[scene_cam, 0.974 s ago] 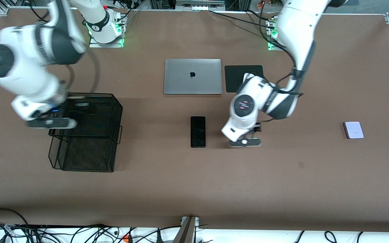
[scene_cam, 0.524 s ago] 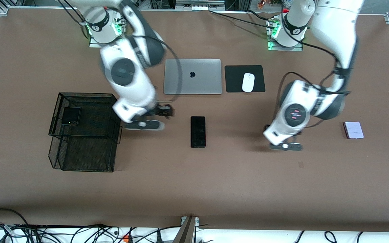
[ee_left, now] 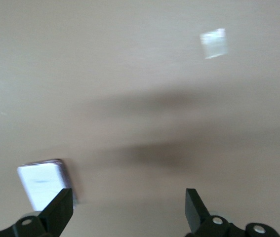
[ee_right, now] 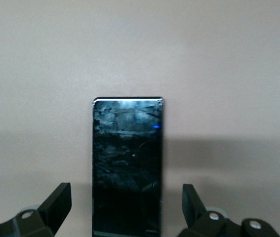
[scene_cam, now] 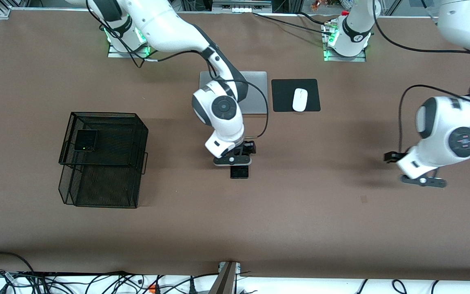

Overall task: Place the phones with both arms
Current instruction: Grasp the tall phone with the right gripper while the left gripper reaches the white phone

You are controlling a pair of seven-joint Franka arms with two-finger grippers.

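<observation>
The long slim black phone point(ee_right: 127, 163) lies flat on the table, and only its end nearest the front camera point(scene_cam: 239, 172) shows in the front view. My right gripper point(scene_cam: 235, 160) hovers right over it, and in the right wrist view point(ee_right: 126, 207) it is open with one finger on each side of the phone. The small squarish black phone point(scene_cam: 86, 140) lies in the mesh basket's upper tier. My left gripper point(scene_cam: 422, 181) is open and empty point(ee_left: 127, 212) near the left arm's end of the table. The lilac-white phone point(ee_left: 41, 185) lies beside one finger point(ee_left: 60, 207), outside the gap. The arm hides it in the front view.
The black mesh basket point(scene_cam: 104, 163) stands toward the right arm's end. The grey laptop point(scene_cam: 257, 94), partly hidden by the right arm, and the white mouse point(scene_cam: 300, 99) on its black mat point(scene_cam: 284, 96) lie toward the bases. A pale patch point(ee_left: 214, 43) shows on the table.
The right arm swung from the basket to over the long phone, leaving the small black phone in the basket. The left arm moved from mid-table out over the lilac-white phone.
</observation>
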